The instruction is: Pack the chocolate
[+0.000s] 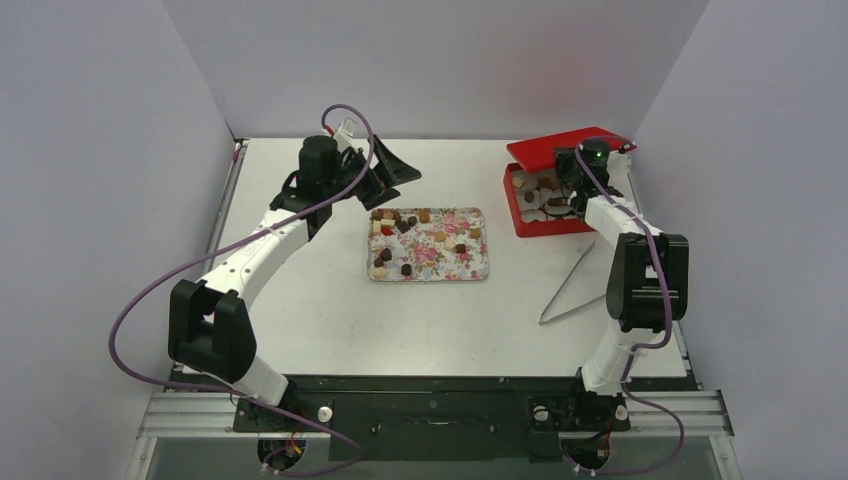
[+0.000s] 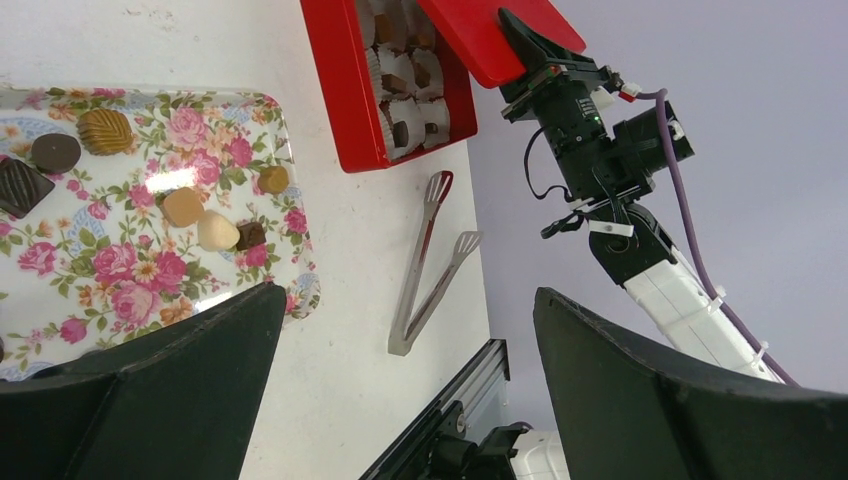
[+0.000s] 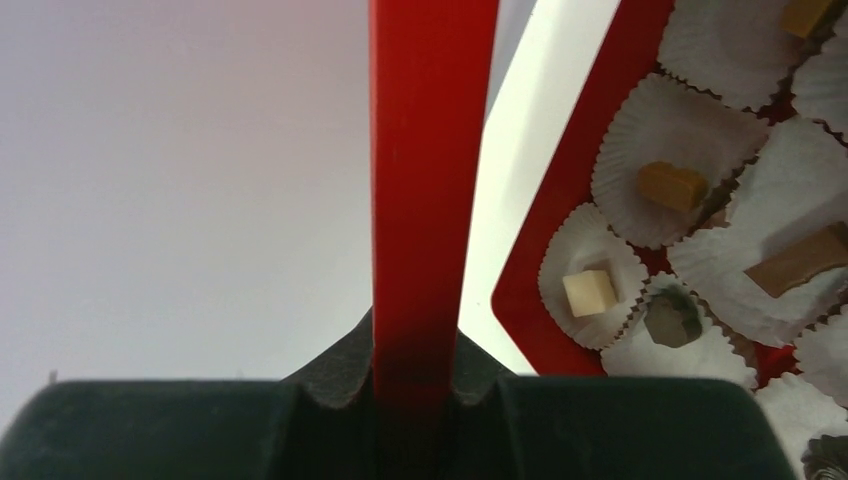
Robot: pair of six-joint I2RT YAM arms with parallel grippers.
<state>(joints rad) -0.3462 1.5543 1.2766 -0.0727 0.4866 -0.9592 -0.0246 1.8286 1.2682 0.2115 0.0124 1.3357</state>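
Observation:
Several dark, tan and cream chocolates (image 1: 400, 222) lie on the flower-patterned tray (image 1: 450, 264), also in the left wrist view (image 2: 183, 207). More chocolates sit in white paper cups in the open red box (image 1: 522, 222), such as a tan cube (image 3: 672, 186) and a cream cube (image 3: 589, 292). My right gripper (image 1: 580, 162) is shut on the edge of the red lid (image 3: 432, 150), which it holds raised at the box's far side (image 3: 418, 362). My left gripper (image 1: 385, 172) is open and empty, above the table behind the tray's far left corner (image 2: 410, 330).
Metal tongs (image 1: 570, 285) lie on the table between the tray and the right arm, also in the left wrist view (image 2: 425, 265). Grey walls enclose the table on three sides. The right arm (image 2: 640, 240) reaches over the table's right edge to the box.

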